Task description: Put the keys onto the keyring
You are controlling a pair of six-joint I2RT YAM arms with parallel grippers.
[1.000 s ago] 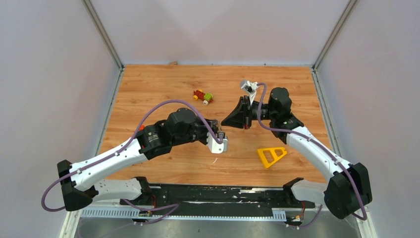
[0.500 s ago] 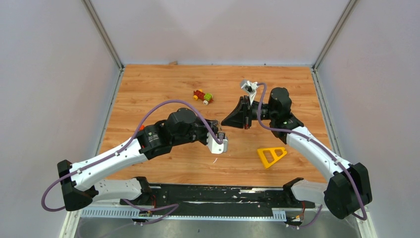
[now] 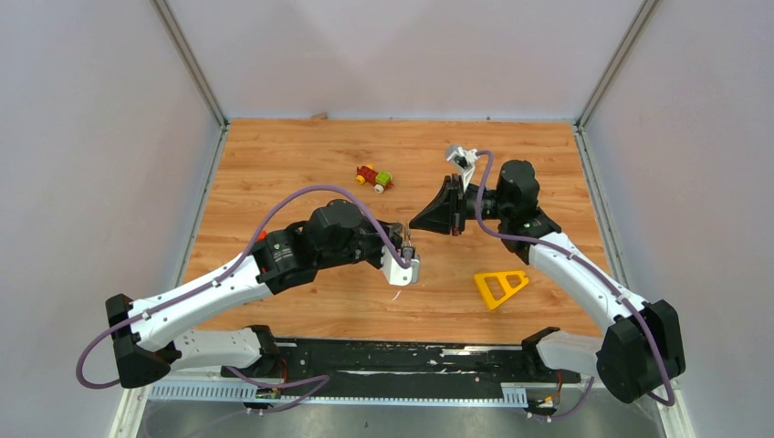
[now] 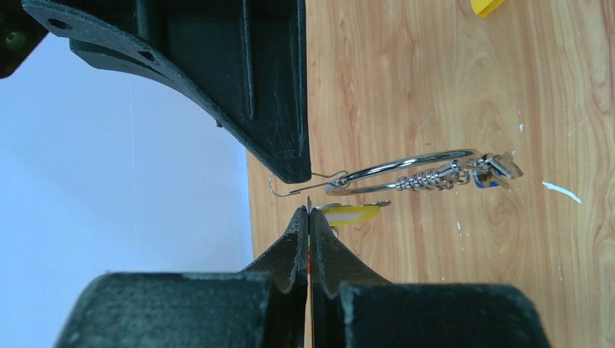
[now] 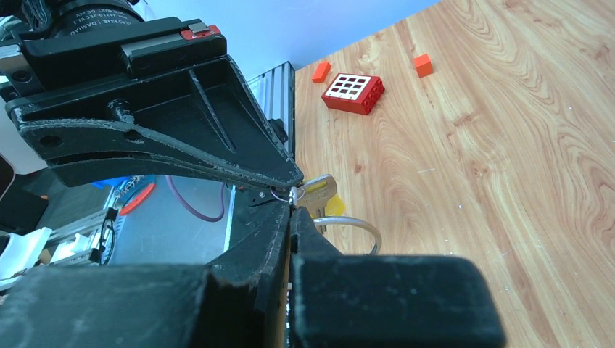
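Observation:
The keyring (image 4: 406,163) is a thin silver wire ring hanging above the wood, with a small spring link and a blue tag (image 4: 484,179) at its far end. My right gripper (image 5: 292,199) is shut on the ring's open wire end. In the left wrist view its black finger (image 4: 239,80) comes down to that hook. My left gripper (image 4: 309,210) is shut on a thin metal key seen edge-on, just below the wire end. A pale yellow tag (image 4: 352,214) hangs right beside its tip. In the right wrist view a key (image 5: 319,192) sits at the ring (image 5: 359,226). From above, both grippers (image 3: 408,245) (image 3: 417,222) meet mid-table.
A red-green-yellow toy car (image 3: 374,177) stands behind the grippers. A yellow plastic triangle (image 3: 499,286) lies near the front right. In the right wrist view a red brick (image 5: 353,93) and two small orange pieces (image 5: 423,65) lie on the wood. Grey walls enclose the wooden table (image 3: 274,164).
Almost nothing differs. The left gripper has stayed in place, and the right wrist has shifted slightly. Both stay shut.

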